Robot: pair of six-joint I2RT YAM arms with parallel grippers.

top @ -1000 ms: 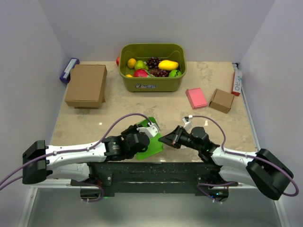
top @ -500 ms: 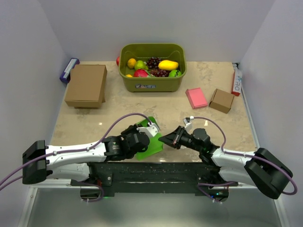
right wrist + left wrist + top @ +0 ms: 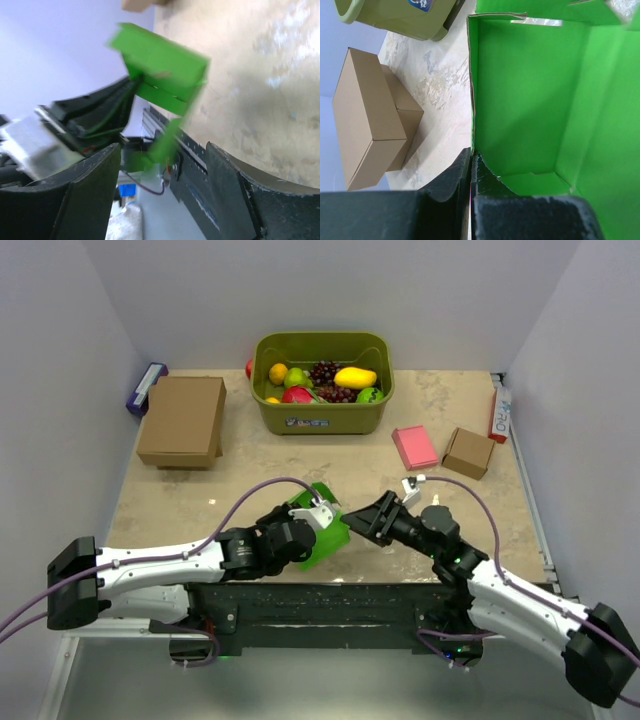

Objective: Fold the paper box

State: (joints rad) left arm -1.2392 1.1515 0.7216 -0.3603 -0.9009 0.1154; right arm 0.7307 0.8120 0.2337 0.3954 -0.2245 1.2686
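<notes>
**A:** From above, what is the room like?

**B:** A beige marbled tabletop (image 3: 200, 495), closed in by plain pale walls on three sides. At the back stands one olive-green plastic tub (image 3: 322, 412), heaped with toy fruit (image 3: 356, 377) too crowded to count. There are two brown cardboard boxes in plain sight: a large one (image 3: 182, 418) on the left and a small one (image 3: 468, 452) on the right. One flat pink box (image 3: 414, 447) lies just beside the small one.

**A:** And the bright green paper box (image 3: 330, 536)?

**B:** Just one, near the front edge between the two arms. It is held tilted by the left gripper (image 3: 318, 512). The right gripper (image 3: 362, 518) is just beside it.

**A:** What does the left wrist camera show?

**B:** The left gripper (image 3: 471, 158) has its black fingers (image 3: 445, 180) pressed together on the edge of one wall of the paper box (image 3: 530, 100). The box's open green inside fills the right half of the picture. Beyond it are the tabletop, the large brown box (image 3: 367, 120), which seems to rest on a second one, and a corner of the tub (image 3: 395, 20).

**A:** And the right wrist?

**B:** It is blurred. The right gripper (image 3: 164, 150) has its fingers wide apart and holds nothing. The paper box (image 3: 160, 60) hangs beyond them, above the tabletop (image 3: 260, 75), clamped by the left gripper (image 3: 132, 85).
</notes>
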